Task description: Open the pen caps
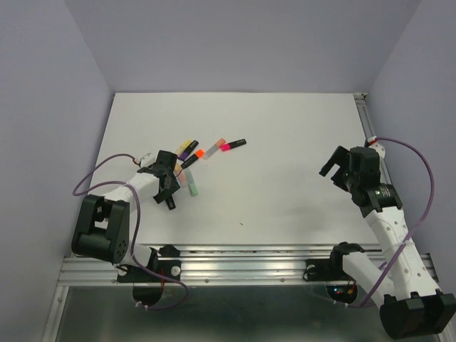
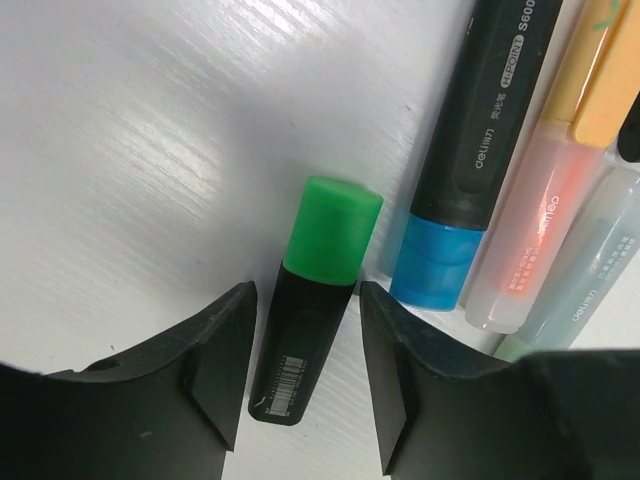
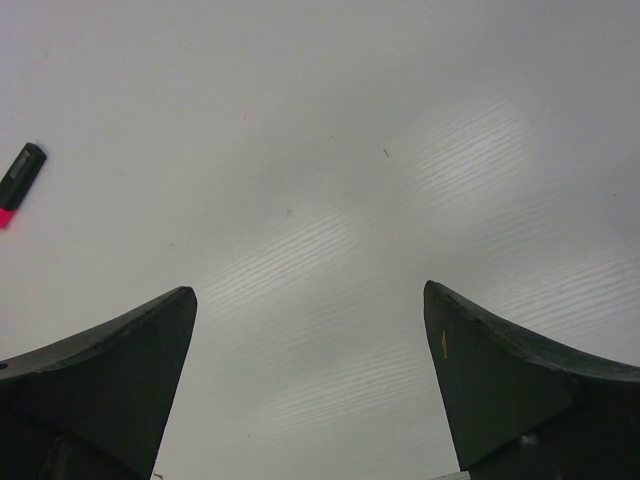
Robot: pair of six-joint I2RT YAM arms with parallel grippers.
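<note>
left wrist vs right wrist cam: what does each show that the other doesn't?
Left wrist only: the left end effector straddling a black pen with a green cap, beside a blue-capped pen, a peach-capped pen and a mint pen. Right wrist only: the right end effector wide open, and a pink-tipped pen at the left edge. Both: the white table.

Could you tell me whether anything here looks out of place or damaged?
Nothing looks spilled or damaged. The pens lie in a loose jumble on the table's left, pointing different ways; the green cap sits straight on its pen.
</note>
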